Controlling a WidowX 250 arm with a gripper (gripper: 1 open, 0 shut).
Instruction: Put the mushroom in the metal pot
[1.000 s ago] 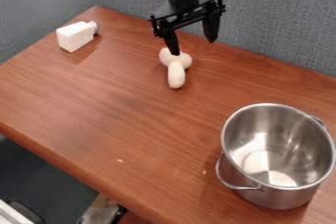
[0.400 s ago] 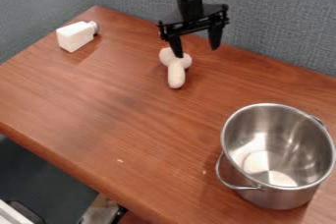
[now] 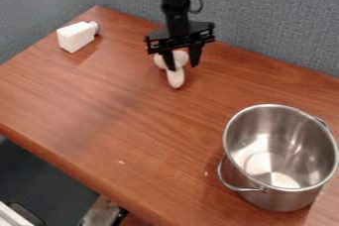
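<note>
Lying on its side on the wooden table [image 3: 106,106], the mushroom [image 3: 176,79] has its rounded cap under the gripper [image 3: 183,65] and its pale stem pointing toward the near side of the table. That pose seems to explain the choice of grip: the cap is the broader end, so it likely offers the fingers more to pinch than the slim stem does. The black fingers stand apart, reaching down at the cap; the jaws are spread rather than clenched, and no firm hold shows (whether either finger touches the cap, I cannot tell). With the stem left sticking out, a grasp at one end could let the toy swing or tip once it lifts, so closing squarely about the cap looks wise.

Farther out, the metal pot [image 3: 249,131] stands upright near the table's right side in the view, its mouth facing up, ready to receive a drop from above. Its wire handle [image 3: 225,179] hangs down outside the wall, which keeps the opening free of it. Well apart, at the far left, lies a white block [image 3: 77,37], apparently no part of this job.
</note>
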